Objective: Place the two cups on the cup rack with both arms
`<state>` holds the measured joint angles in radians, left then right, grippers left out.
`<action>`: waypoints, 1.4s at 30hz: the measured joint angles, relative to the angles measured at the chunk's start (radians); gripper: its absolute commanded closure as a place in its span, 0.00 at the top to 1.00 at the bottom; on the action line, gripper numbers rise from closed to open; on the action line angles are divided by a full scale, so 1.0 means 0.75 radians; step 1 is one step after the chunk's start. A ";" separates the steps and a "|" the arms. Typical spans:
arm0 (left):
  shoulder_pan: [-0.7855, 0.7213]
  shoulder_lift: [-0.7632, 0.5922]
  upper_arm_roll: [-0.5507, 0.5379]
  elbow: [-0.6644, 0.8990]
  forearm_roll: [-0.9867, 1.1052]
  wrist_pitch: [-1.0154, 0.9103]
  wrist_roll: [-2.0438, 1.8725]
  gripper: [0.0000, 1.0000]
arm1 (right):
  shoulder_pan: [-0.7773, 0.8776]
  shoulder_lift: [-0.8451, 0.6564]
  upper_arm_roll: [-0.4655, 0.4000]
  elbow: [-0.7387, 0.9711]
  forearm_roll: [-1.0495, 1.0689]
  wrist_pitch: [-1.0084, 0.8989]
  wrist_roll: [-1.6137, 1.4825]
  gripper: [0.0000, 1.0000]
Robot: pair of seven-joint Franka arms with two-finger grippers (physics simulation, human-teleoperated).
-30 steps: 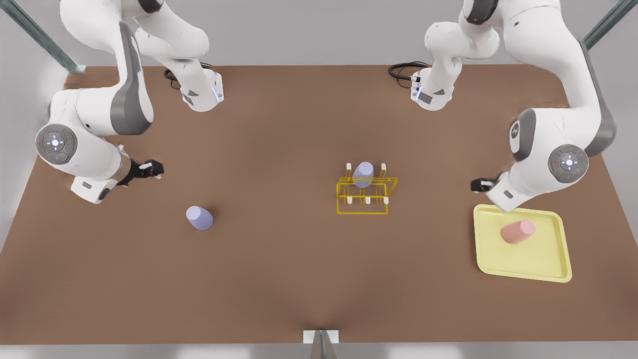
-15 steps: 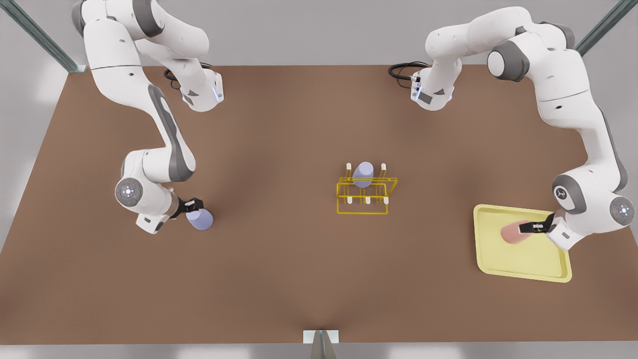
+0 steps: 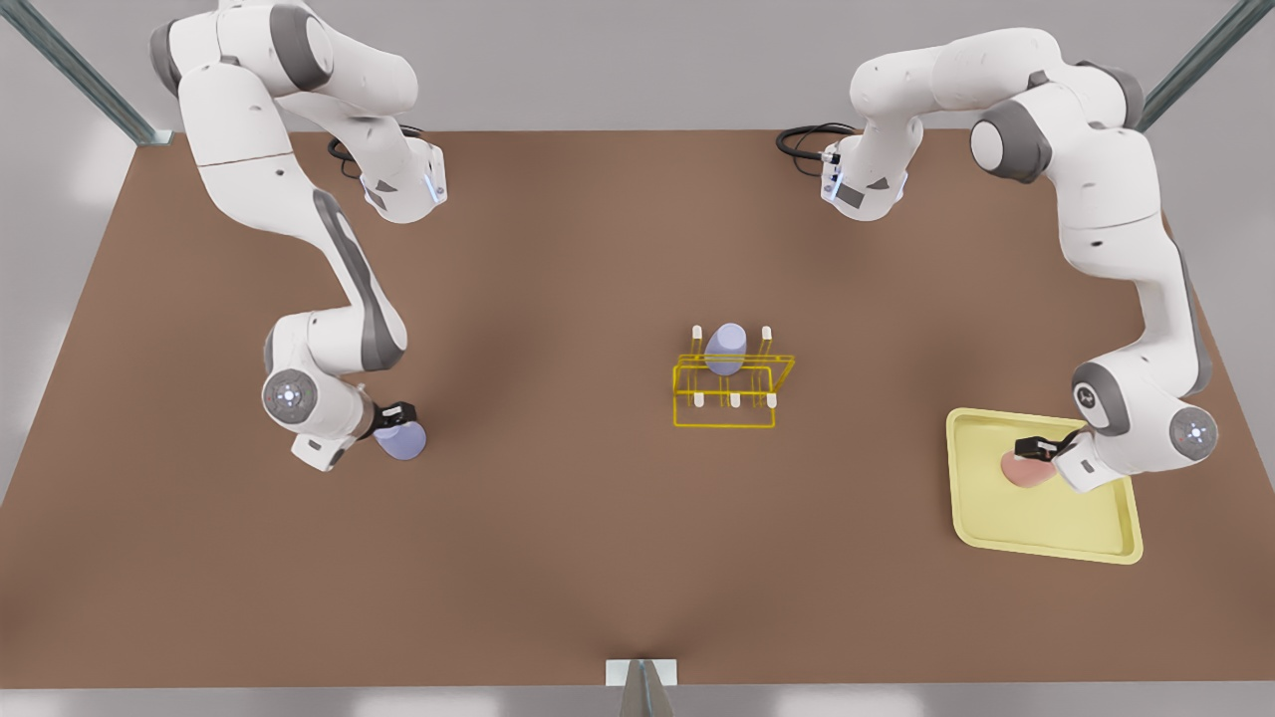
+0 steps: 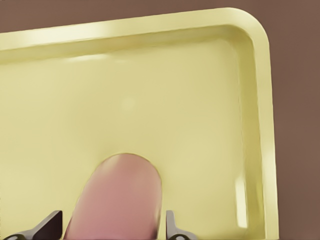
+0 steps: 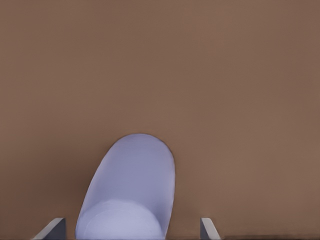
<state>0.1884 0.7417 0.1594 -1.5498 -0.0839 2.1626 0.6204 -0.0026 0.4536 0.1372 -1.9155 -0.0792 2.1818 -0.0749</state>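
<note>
Left gripper [image 3: 1033,447]: I see fingers spread around the pink cup [image 4: 116,196] on the tray [image 3: 1096,538] | right gripper [image 3: 396,413]: spread around the lavender cup [image 5: 131,187] on the table [image 3: 598,558] | cup rack [image 3: 732,383] well apart | risk: tapered walls may slip when squeezed.

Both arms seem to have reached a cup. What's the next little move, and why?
Probably shutting both tools. The left tool stands open, one finger on each side of the pink cup lying on the tray. The right tool straddles the lavender cup on the table with gaps showing. Neither grips yet, so lifting now would likely leave the cups behind.
</note>
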 measured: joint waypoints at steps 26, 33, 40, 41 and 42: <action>-0.030 -0.060 -0.005 -0.006 0.005 0.039 0.147 0.85 | -0.010 0.081 0.003 -0.066 0.034 0.212 0.253 1.00; -0.333 -0.323 -0.009 -0.118 0.008 -0.154 0.002 0.85 | -0.009 0.066 0.005 -0.087 0.034 0.205 0.275 1.00; -0.560 -0.453 -0.194 -0.169 0.009 -0.289 -0.334 0.85 | -0.012 0.057 0.009 -0.094 0.033 0.181 0.287 0.99; -0.578 -0.474 -0.206 -0.170 0.008 -0.318 -0.385 0.86 | -0.012 0.057 0.009 -0.093 0.033 0.179 0.288 0.94; -0.602 -0.490 -0.216 -0.171 0.007 -0.343 -0.437 0.86 | -0.013 0.057 0.009 -0.093 0.032 0.177 0.289 0.90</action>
<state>-0.2630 0.3744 -0.0023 -1.6780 -0.0786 1.9052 0.2923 -0.0121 0.4963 0.1441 -1.9855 -0.0549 2.3144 0.1417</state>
